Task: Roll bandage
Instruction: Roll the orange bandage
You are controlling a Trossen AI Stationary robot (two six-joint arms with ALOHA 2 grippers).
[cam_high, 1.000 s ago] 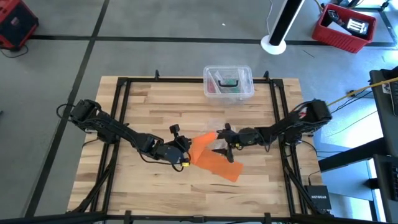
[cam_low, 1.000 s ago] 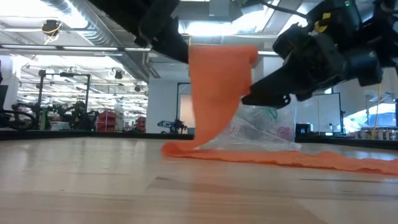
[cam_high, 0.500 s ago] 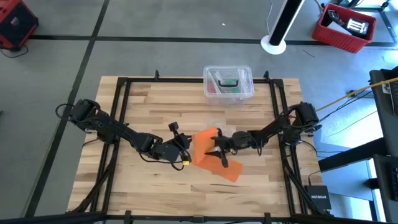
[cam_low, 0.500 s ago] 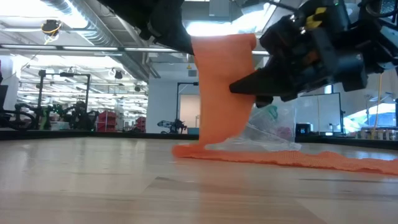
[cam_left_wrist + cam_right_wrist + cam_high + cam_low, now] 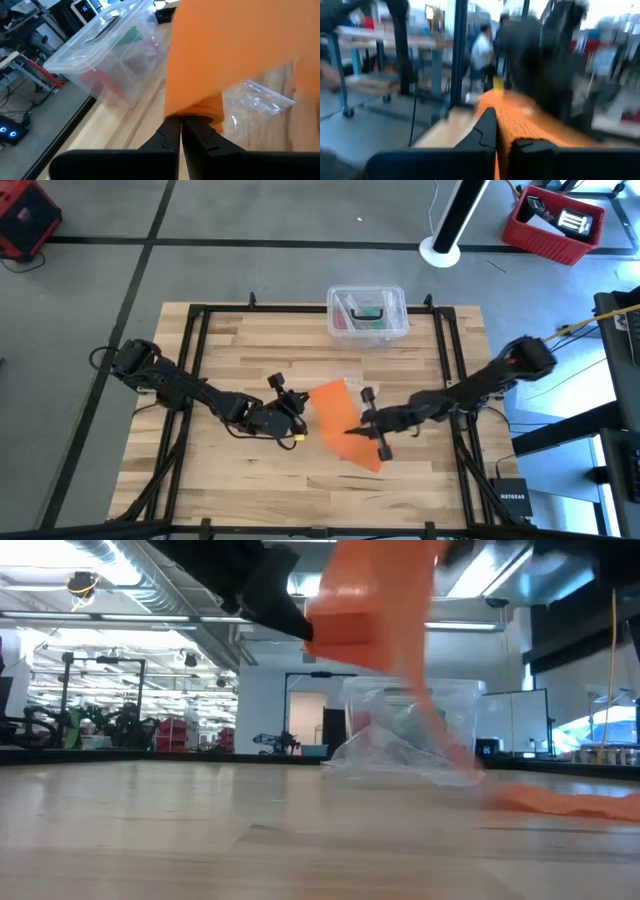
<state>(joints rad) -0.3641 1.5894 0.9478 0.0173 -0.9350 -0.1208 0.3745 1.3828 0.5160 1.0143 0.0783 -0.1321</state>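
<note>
Bandage (image 5: 338, 423) unrolled, lifted near plastic box (image 5: 367, 312); left tool (image 5: 180, 125), right tool (image 5: 496, 131) both pinching it. Rolling barely begun.

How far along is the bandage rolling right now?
Early stage. Done: both grippers have hold of the bright orange stretchy fabric bandage; the left gripper is shut on one end, lifted off the wooden table, and the right gripper is shut on the band farther along. In hand: the span between them hangs slanted, its tail lying on the wood. Left: no rolled cylinder shows yet, so all the winding.
</note>
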